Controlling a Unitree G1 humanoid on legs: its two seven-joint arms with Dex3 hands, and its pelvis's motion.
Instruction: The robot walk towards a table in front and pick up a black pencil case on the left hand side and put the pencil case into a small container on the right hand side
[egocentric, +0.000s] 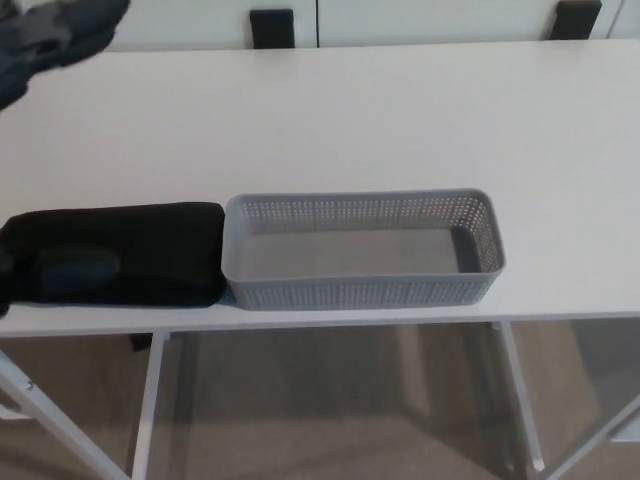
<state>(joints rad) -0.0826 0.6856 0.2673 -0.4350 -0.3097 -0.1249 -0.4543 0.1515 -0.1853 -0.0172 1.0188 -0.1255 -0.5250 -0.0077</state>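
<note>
While the blurred left hand (45, 40) hangs at the head view's top-left corner, its fingers unreadable, the black pencil case (115, 253) lies well below it on the white table (350, 120), touching the grey perforated container (360, 248). No writing shows.

Single head view, looking steeply down at near edge of white table (350, 110); floor visible beneath.
</note>
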